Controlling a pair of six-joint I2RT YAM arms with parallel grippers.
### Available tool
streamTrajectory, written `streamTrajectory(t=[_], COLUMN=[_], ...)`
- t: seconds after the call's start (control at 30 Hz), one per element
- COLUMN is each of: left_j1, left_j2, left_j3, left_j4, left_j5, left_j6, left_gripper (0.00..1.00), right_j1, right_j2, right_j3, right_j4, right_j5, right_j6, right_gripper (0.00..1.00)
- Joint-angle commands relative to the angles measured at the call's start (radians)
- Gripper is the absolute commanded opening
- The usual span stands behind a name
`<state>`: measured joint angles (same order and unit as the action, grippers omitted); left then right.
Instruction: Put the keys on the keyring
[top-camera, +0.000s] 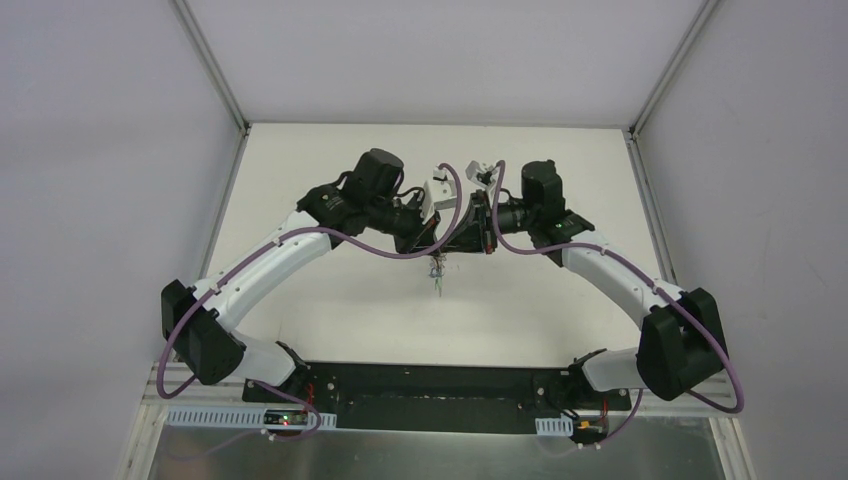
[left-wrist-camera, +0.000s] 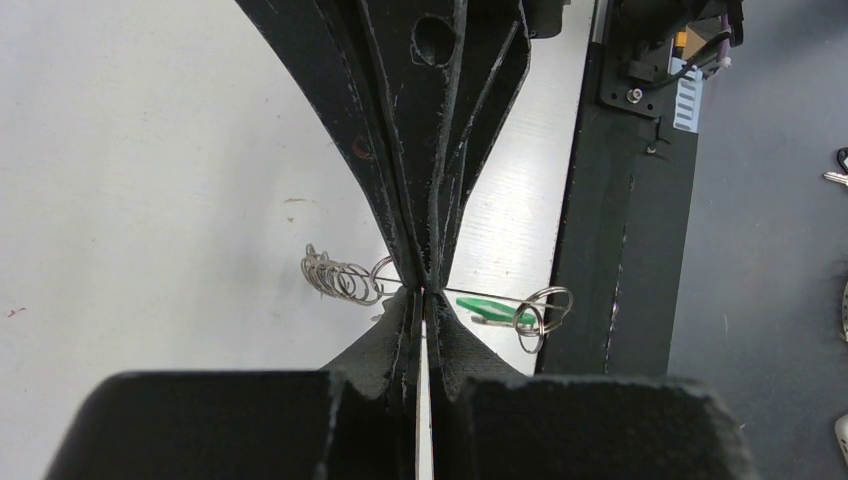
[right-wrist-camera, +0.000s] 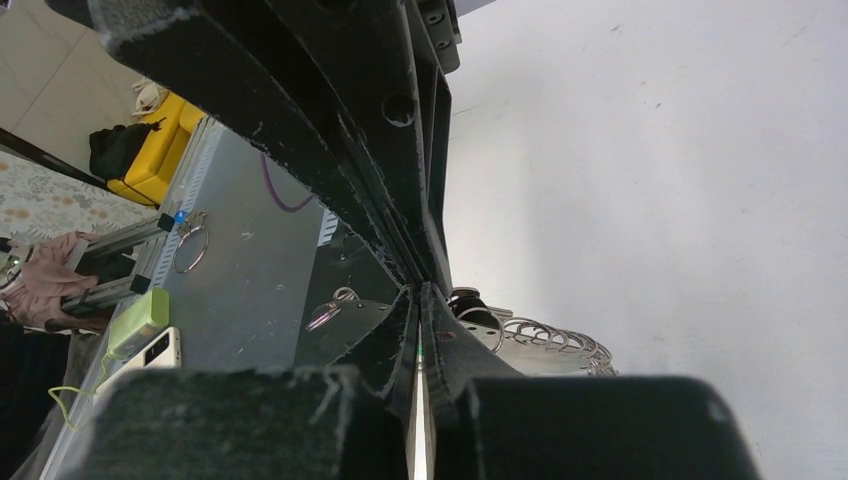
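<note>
Pinching keyring (left-wrist-camera: 340, 278) between both jaws

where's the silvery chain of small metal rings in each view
Top external: the silvery chain of small metal rings dangles near picture centre.
Left wrist: coiled just left of centre.
Right wrist: low, right of centre.
Shared landmark: left gripper and right gripper pinched tip to tip on it.
</note>
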<state>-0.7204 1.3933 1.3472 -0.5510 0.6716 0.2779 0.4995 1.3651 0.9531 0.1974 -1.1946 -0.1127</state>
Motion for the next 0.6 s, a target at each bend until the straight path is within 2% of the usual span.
streamTrajectory(t=[0.0, 0.47, 0.57], left_j1=[-0.007, 0.012, 0.017], left_j2=[-0.023, -0.065, -0.069], left_j3=[-0.004, -0.085, -0.085], left_j4=[0.061, 0.183, 0.185], left_j5=[0.042, 0.103, 0.112], left_j6=[-0.009, -0.048, -0.047], left_gripper=[0.0, 0.0, 0.11], right_j1=[0.005, -0.046, -0.055], right_j2=[-0.004, -0.041, -0.046], right_j3=[0.001, 0.016, 0.016], right_j4=[0.017, -0.011, -0.011], right_j5=[-0.003, 0.017, 0.012], right_j6=[-0.027, -0.029, -0.027], right_gripper=[0.0, 0.0, 0.0])
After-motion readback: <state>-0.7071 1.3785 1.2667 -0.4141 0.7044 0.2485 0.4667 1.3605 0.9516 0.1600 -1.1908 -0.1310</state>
